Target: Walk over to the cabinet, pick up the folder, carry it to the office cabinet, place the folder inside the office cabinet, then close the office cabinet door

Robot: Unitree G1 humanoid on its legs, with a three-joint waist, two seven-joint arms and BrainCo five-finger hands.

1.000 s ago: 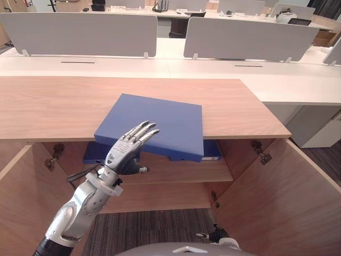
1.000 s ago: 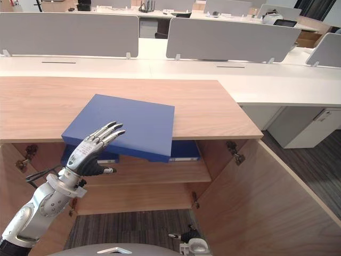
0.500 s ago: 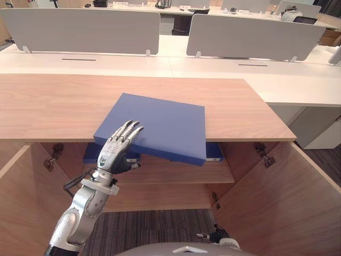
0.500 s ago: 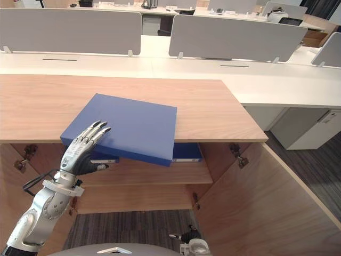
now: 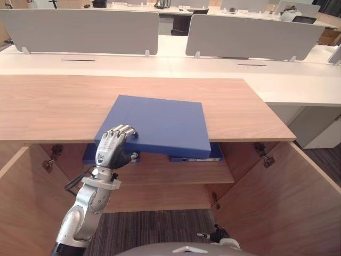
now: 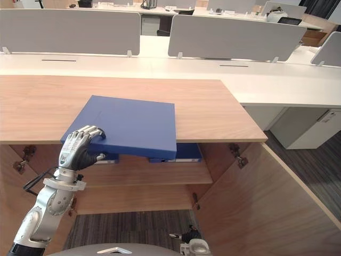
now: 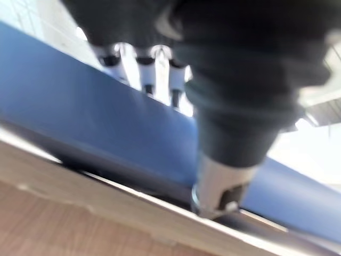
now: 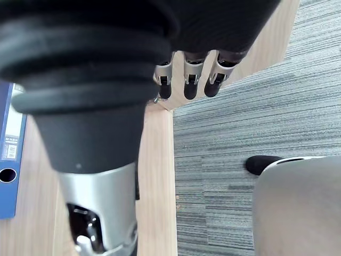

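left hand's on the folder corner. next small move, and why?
Probably pull the folder toward the robot and lift it off the cabinet top. The left hand curls over the folder's near left corner with the thumb underneath, and that edge overhangs the top's front, so the grip looks set. The right hand hangs low by the robot's body, giving no support.
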